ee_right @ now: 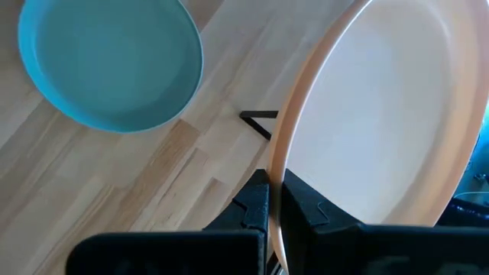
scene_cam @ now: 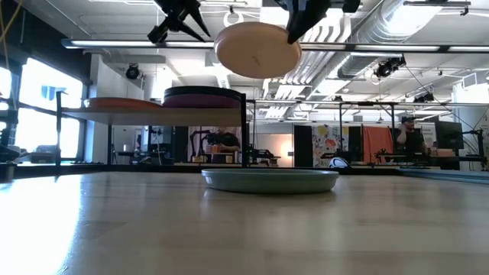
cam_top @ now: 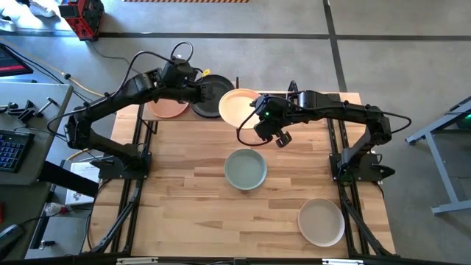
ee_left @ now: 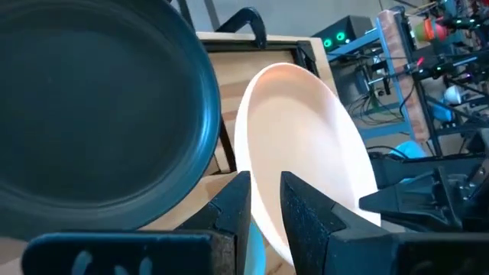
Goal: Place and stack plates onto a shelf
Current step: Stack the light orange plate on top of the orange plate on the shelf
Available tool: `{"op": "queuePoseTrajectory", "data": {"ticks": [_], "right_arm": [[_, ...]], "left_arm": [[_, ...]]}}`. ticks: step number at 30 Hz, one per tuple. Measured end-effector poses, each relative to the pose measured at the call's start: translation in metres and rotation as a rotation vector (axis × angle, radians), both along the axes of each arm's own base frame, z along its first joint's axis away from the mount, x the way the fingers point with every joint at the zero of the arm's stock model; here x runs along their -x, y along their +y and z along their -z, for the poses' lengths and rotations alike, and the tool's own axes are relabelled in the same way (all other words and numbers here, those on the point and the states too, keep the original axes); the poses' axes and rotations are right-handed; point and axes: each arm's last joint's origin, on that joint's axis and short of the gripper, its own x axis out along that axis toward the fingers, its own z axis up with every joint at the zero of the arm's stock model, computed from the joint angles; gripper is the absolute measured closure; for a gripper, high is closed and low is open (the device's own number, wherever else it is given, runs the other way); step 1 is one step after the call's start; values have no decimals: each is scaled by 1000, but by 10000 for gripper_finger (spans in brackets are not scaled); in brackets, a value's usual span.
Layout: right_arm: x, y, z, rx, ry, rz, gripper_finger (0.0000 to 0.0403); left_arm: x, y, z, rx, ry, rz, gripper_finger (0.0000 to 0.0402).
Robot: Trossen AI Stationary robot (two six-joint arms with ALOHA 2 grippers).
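Note:
A peach plate [cam_top: 239, 107] hangs in the air, tilted, between my two grippers, just off the shelf's right end and above the table's far middle [scene_cam: 256, 50]. My left gripper [ee_left: 266, 210] is slightly open and empty near its shelf-side rim, and my right gripper [ee_right: 275, 198] is shut on the opposite rim. The shelf [scene_cam: 153, 115] stands at the table's far left on thin black posts. It carries an orange-peach plate [cam_top: 169, 109] and a small stack topped by a black plate [cam_top: 210, 96]. A sage green plate [cam_top: 245, 169] lies flat at mid-table, and a beige plate [cam_top: 321, 221] lies near the right front. My left gripper is near the peach plate's rim [ee_left: 263, 179] on the side facing the shelf, part open and not holding it. It comes from the shelf side. The plate is clear of the table and tilted. My right gripper pinches the rim [ee_right: 276, 164] on the plate's right, near side, one finger inside the dish and one outside. The fingers come from the table's right. The plate is lifted clear, tilted, with its hollow toward this arm's camera.
A black shelf post [scene_cam: 244, 130] stands just left of the held plate. The black plate [ee_left: 92, 107] sits close beside my left gripper. Open wood lies around the green plate [scene_cam: 269, 179]. People and equipment show far behind the table.

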Motion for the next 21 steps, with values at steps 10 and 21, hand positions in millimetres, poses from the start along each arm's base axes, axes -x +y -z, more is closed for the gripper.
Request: {"op": "queuePoseTrajectory", "data": {"ticks": [10,21], "right_arm": [[-1,6,0,-2,5,-67,403],[-10,12,1,36,-27,-186,403]], "left_arm": [[8,-5,10,137,96,-31,339],[7,-9,11,187,92,4,339]]}}
